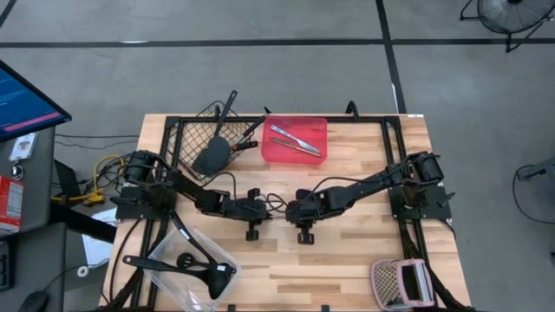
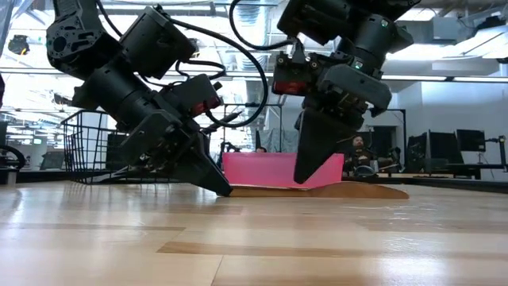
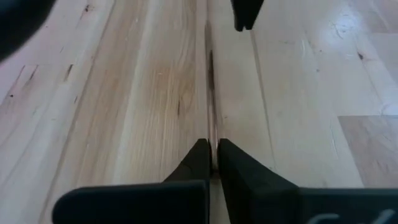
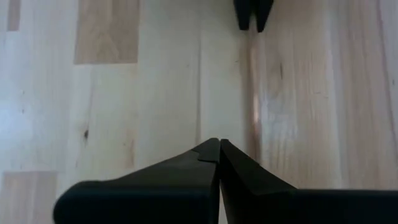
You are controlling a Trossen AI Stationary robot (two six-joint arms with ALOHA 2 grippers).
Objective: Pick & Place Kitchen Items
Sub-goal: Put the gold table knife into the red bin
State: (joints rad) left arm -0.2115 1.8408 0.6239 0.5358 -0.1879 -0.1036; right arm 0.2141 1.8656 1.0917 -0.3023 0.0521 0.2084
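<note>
Left wrist view: left gripper (image 3: 212, 155) sits tip-down on the counter (image 3: 124, 93), jaws drawn almost together on a slim brown wooden piece (image 3: 211, 87) that runs straight ahead from the tips, its long axis in line with the wood grain and pointing toward the right gripper (image 3: 246, 15) opposite. Whether the piece is truly pinched or merely lying between the tips, cannot say for certain; it looks nipped at its near end. Right wrist view: right gripper's jaws pressed together on nothing, tips at the bare boards. High view: both arms meet mid-counter, left gripper (image 1: 252, 227) and right gripper (image 1: 305, 231) just beside each other; the left is the one on the piece. Nearest bin for it is the red tray (image 1: 316, 156), beyond the grippers, already holding 2 or so silver utensils (image 1: 293, 140); black spatula (image 1: 214, 149) rests in the wire basket (image 1: 186, 130), black ladles (image 1: 178, 264) in the clear tub (image 1: 227, 277). No legible brand or writing on the items.
</note>
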